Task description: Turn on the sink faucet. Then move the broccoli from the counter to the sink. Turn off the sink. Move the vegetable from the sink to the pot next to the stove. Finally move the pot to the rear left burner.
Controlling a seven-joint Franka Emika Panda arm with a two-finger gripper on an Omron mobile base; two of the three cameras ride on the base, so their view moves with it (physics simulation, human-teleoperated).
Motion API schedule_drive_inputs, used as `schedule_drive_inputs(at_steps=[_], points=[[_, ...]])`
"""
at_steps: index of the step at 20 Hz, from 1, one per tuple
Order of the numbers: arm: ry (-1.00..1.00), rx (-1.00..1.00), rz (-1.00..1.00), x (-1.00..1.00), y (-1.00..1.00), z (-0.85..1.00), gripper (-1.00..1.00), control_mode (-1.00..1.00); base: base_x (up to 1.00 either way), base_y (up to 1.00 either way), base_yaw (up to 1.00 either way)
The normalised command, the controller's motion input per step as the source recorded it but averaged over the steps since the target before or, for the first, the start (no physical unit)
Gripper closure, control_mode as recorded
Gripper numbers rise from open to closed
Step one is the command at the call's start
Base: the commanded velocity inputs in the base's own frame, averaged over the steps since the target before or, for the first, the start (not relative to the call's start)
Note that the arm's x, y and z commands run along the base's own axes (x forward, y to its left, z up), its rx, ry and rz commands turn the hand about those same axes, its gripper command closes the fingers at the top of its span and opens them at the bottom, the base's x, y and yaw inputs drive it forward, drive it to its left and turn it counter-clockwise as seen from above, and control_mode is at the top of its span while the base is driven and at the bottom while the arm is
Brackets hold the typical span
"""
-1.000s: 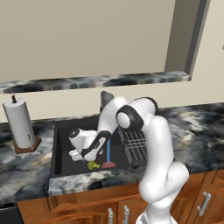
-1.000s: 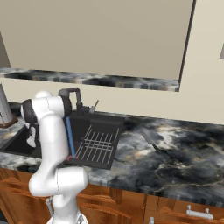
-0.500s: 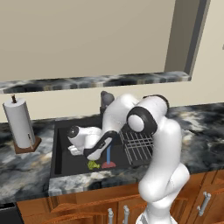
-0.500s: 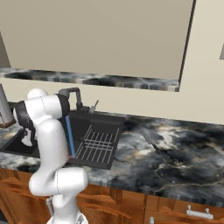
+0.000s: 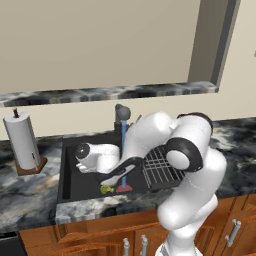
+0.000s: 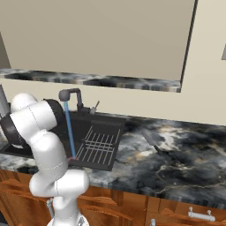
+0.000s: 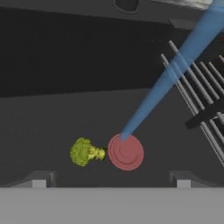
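Left base view: a dark marbled counter [image 5: 30,195] runs above wooden cabinets [image 5: 105,240], with a beige wall and a stone ledge [image 5: 100,93] behind. A black sink [image 5: 75,182] is set into the counter, and a paper towel roll [image 5: 22,142] stands on a wooden base to its left. The faucet [image 5: 121,114] rises at the back of the sink, and a blue stream of water [image 5: 123,167] falls from it to a red disc [image 5: 123,188] on the sink floor. The broccoli [image 5: 106,189] lies on the sink floor just left of that disc. A wire rack [image 5: 161,165] sits at the right end of the sink. The arm reaches down into the sink from the right. Compared with 1 second ago, its elbow has swung further right and dipped slightly, and the hand has stayed at about the same height above the broccoli.

Right base view: the same counter [image 6: 176,159] stretches far to the right, bare marble that the left view cuts off. The faucet [image 6: 70,95], the stream [image 6: 69,132] and the rack [image 6: 99,143] show here, while the arm's white body covers the sink floor.

Hand view: the 2 finger tips [image 7: 40,181] stand spread wide apart, holding nothing. The broccoli [image 7: 85,152] lies between and beyond them, touching the left edge of the red disc [image 7: 126,152] where the stream [image 7: 175,65] lands. The rack bars [image 7: 197,96] run along the right.
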Motion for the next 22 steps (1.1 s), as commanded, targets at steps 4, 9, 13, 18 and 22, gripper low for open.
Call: schedule_drive_inputs(at_steps=[4, 9, 13, 18, 22], points=[[-0.06, 0.0, -0.03, -0.57, 0.0, 0.59, -1.0, -1.0, 0.0, 0.0, 0.0], [-0.03, 0.0, -0.07, -0.55, 0.0, 0.57, -1.0, -1.0, 0.0, 0.0, 0.0], [0.0, 0.0, -0.07, -0.44, 0.0, 0.68, -1.0, -1.0, 0.0, 0.0, 0.0], [-0.01, 0.0, -0.05, -0.38, -0.06, 0.58, -1.0, -1.0, 0.0, 0.0, 0.0], [-0.04, 0.0, 0.0, -0.36, -0.33, 0.18, -1.0, -1.0, 0.0, 0.0, 0.0]])
